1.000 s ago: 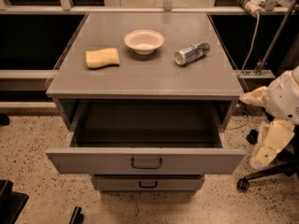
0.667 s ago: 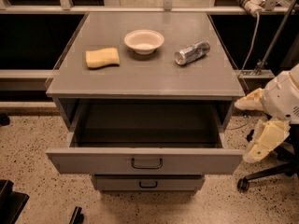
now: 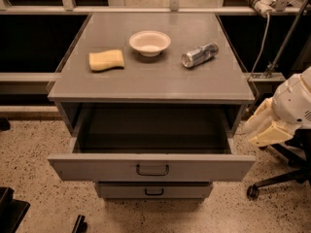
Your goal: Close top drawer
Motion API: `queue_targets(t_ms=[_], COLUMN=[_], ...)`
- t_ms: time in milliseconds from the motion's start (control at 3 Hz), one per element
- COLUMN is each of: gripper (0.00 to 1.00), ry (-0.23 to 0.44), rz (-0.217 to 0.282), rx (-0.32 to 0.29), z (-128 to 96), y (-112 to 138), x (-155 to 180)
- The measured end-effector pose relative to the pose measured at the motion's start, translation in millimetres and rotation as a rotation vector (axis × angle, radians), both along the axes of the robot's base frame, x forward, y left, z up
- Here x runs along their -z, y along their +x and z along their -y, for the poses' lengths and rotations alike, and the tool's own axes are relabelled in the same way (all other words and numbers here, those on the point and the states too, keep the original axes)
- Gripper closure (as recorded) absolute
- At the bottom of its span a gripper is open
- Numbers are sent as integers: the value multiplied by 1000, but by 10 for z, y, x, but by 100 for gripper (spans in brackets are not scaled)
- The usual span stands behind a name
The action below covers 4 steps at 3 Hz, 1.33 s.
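Top drawer (image 3: 150, 167) pulled out under worktop (image 3: 150, 84), dark interior exposed, loop handle centred on front. End effector (image 3: 265, 127) at right, near drawer's right side; opening width: cannot tell. Sponge (image 3: 106, 60), bowl (image 3: 149, 42), can (image 3: 199, 55) on worktop.

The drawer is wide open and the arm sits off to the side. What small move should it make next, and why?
Probably swing the gripper left, in front of the top drawer and its front panel, near the handle. The drawer is pulled far out, and the gripper is beside its right corner, apart from it, so it cannot push yet.
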<state>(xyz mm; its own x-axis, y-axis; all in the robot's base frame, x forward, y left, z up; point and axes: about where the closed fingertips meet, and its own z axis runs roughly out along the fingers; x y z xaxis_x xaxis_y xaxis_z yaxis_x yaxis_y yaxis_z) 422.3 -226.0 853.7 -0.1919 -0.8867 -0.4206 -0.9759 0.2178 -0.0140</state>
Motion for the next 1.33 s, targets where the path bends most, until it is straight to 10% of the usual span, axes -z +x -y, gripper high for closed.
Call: queue_targets(t_ms=[333,667,1000,1333], gripper=[88,100,100,100], ry=[41,227,442,508], rz=[37,41,80,158], rx=[31,85,242,360], z=[34,19,224,594], y=[-92,-383,-541,-365], x=[190,968,1780,2196])
